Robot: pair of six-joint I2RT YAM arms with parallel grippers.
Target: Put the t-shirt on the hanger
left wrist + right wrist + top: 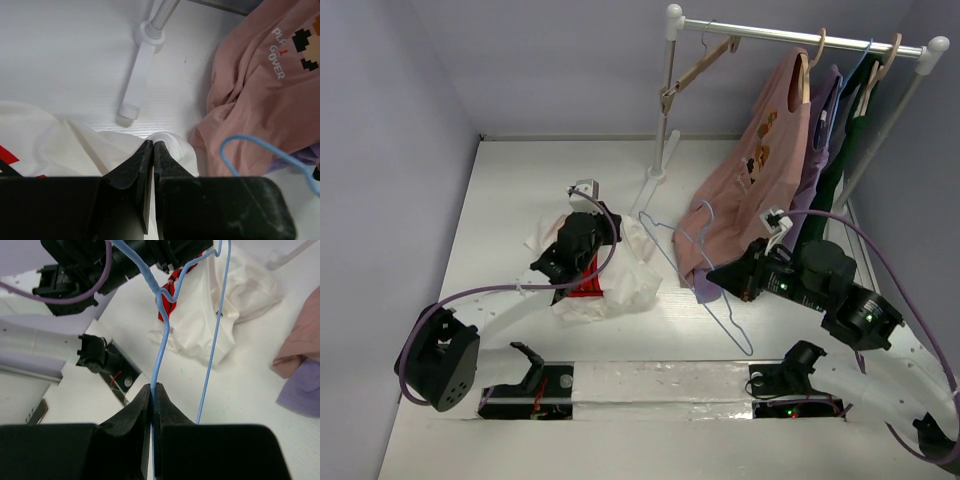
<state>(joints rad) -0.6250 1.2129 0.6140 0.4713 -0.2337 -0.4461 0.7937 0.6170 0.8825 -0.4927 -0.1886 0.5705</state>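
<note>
left pincer (152, 144) clamped, reaching forward | right pincer (151, 386) clamped, pointing left

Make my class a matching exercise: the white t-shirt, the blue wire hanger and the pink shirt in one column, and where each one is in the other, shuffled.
1. t-shirt
2. hanger
3. pink shirt

A. hangs from the rail
B. pinched by the left gripper
C. clamped in the right gripper

Pairs: 1-B, 2-C, 3-A.
</note>
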